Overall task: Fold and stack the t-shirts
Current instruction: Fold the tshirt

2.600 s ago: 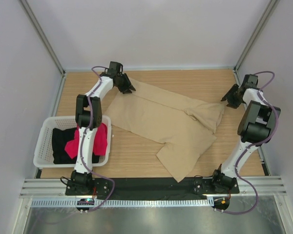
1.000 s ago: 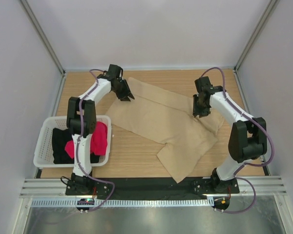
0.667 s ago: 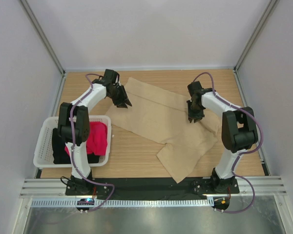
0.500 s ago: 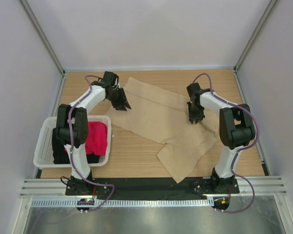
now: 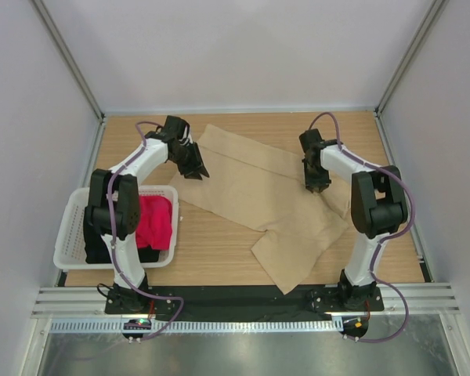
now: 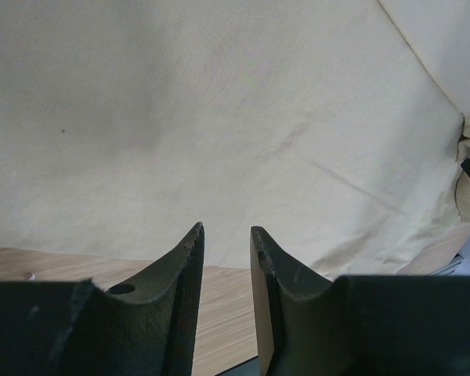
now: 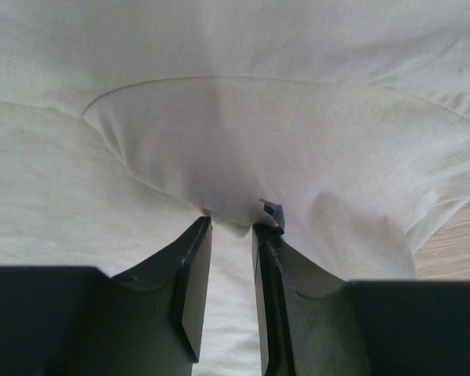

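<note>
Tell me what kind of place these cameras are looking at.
Probably a lab test cell, not a home: white panels on aluminium posts box in a wooden table, two robot arms are bolted to its near edge, and a tan t-shirt lies spread out.

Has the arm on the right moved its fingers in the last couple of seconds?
Yes. The right fingers have swung left, away from the table's right edge, and are now down on the tan t-shirt.

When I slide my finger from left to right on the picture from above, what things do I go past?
White basket → black t-shirt → red-pink t-shirt → left gripper → middle of the tan t-shirt → right gripper.
</note>
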You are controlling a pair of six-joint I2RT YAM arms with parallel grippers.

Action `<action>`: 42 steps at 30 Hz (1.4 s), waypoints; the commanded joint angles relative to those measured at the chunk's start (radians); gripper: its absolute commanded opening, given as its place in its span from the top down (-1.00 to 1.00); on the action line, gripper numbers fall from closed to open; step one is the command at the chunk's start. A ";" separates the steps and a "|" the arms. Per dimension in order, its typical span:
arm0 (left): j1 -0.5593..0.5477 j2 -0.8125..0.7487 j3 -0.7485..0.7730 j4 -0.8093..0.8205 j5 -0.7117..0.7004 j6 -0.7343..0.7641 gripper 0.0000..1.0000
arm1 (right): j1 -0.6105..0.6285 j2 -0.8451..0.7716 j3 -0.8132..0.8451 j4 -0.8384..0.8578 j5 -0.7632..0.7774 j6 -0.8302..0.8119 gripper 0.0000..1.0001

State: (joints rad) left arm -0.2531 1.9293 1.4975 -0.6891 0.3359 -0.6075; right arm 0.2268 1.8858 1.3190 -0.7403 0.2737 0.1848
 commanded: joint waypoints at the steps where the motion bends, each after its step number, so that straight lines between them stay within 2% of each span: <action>1: 0.003 -0.024 0.010 -0.003 0.032 0.023 0.38 | 0.002 0.010 0.028 0.022 0.035 -0.018 0.31; 7: 0.003 -0.018 0.018 -0.006 0.034 0.025 0.38 | 0.000 0.044 0.029 0.021 0.009 -0.016 0.31; 9: 0.008 -0.013 0.027 -0.010 0.031 0.025 0.38 | 0.000 0.039 0.032 0.019 0.010 -0.013 0.43; 10: 0.009 -0.010 0.032 -0.012 0.031 0.025 0.38 | 0.000 0.033 0.036 0.016 0.010 -0.010 0.62; 14: 0.017 0.008 0.070 -0.020 0.026 0.018 0.38 | 0.002 0.009 0.059 -0.019 0.002 0.007 0.97; 28: 0.020 0.089 0.122 -0.001 0.057 -0.005 0.38 | 0.002 -0.067 0.213 -0.326 -0.188 0.139 0.98; 42: 0.018 0.151 0.210 0.011 0.051 -0.005 0.35 | -0.004 -0.028 0.309 -0.475 -0.347 0.183 0.97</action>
State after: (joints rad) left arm -0.2390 2.0686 1.6497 -0.6994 0.3599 -0.6128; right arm 0.2256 1.8584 1.5963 -1.1534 -0.0223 0.3584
